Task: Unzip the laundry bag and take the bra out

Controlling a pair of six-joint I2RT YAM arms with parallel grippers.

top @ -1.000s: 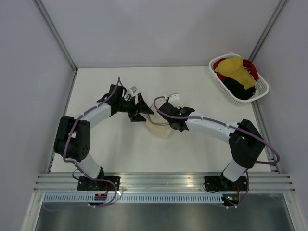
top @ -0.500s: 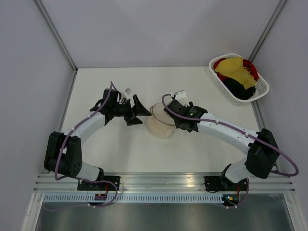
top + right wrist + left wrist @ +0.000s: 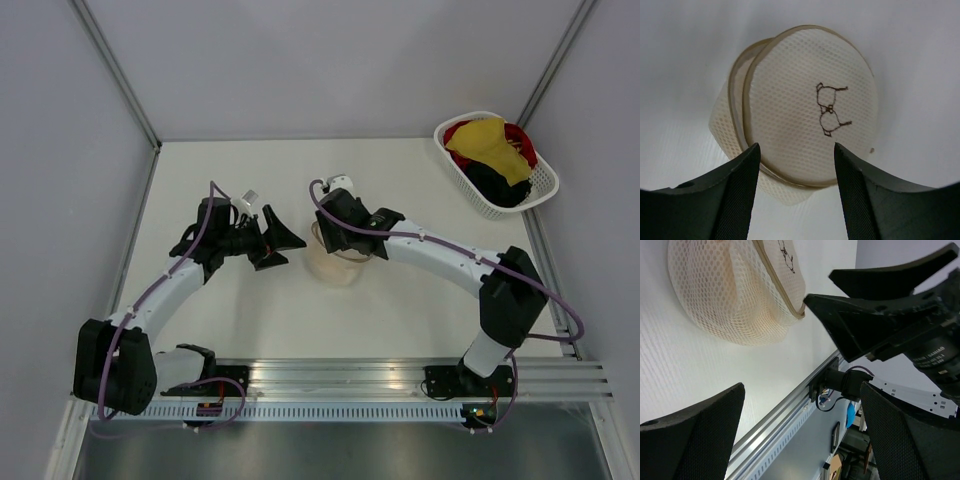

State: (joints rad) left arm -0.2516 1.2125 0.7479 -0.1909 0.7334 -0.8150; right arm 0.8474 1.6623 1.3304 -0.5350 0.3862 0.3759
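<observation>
The white table (image 3: 420,300) is shared by both arms, and a lattice basket (image 3: 545,182) of coloured clothes is seen at the far corner, well apart from either pincer. The laundry bag (image 3: 790,130) is found directly ahead of the right pincer (image 3: 796,146), framed between its fingers, and just beyond the tips of the left pincer (image 3: 801,387), off to one side. The left pincer is spread wide, the right one only part open, and nothing is held by either; no contact with the mesh can be made out. The bag is propped on edge, so that its round disc panel (image 3: 805,110) is turned towards the right pincer, with the tan rim band (image 3: 742,115) nearer that pincer's left finger. A peach tint showing through the mesh is judged to be the bra (image 3: 715,287), enclosed within. How far the zip is run cannot be told, and its pull cannot be picked out in any view. For the step in hand, the pull is best located first along the rim band. The mesh body should then be pinned by one pincer, away from the band, while the pull is pinched by the other and drawn round the curve, lest the light bag be dragged or tipped.
</observation>
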